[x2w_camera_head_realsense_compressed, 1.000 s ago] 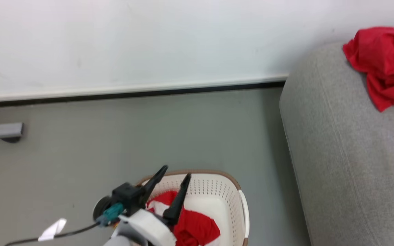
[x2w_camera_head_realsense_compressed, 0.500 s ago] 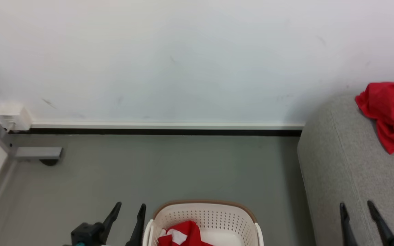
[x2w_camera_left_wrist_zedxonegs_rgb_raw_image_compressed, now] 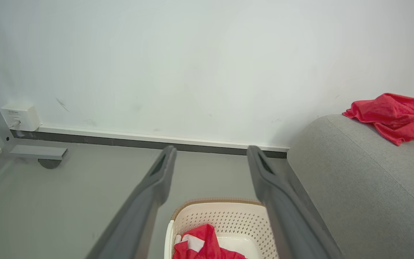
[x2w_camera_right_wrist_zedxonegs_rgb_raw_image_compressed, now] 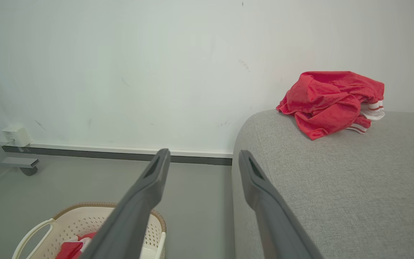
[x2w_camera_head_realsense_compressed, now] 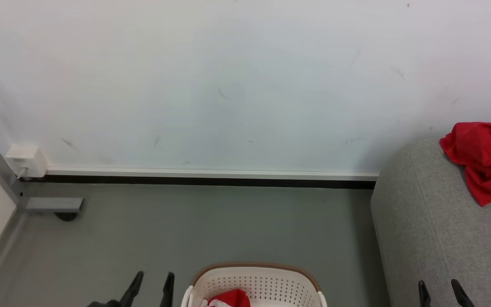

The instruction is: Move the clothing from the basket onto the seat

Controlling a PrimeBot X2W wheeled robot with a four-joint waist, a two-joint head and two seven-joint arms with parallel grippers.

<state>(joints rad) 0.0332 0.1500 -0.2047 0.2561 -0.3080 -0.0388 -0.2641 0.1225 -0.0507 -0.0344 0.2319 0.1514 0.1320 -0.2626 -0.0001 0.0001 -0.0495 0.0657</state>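
The cream basket (x2w_camera_head_realsense_compressed: 254, 283) with a brown rim stands on the floor at the bottom of the head view, with red and white clothing (x2w_camera_head_realsense_compressed: 228, 299) inside it. A second piece of red clothing (x2w_camera_head_realsense_compressed: 482, 160) lies crumpled on the grey seat (x2w_camera_head_realsense_compressed: 433, 238) at the right, against the wall. My left gripper (x2w_camera_head_realsense_compressed: 151, 282) stands open and empty just left of the basket. My right gripper (x2w_camera_head_realsense_compressed: 440, 288) is open and empty over the seat's near edge. In the left wrist view the basket (x2w_camera_left_wrist_zedxonegs_rgb_raw_image_compressed: 225, 223) sits between my fingers, well below them. The right wrist view shows the garment (x2w_camera_right_wrist_zedxonegs_rgb_raw_image_compressed: 331, 100) on the seat.
A white wall with a dark baseboard (x2w_camera_head_realsense_compressed: 207, 181) runs behind the grey floor. At the far left stand a grey metal frame leg with a castor (x2w_camera_head_realsense_compressed: 60, 209) and a small white box (x2w_camera_head_realsense_compressed: 26, 160) on the wall.
The head camera has tilted up, so the basket has slid down the picture. My left gripper has come out of the basket to its left side, empty. The right gripper is still in view.
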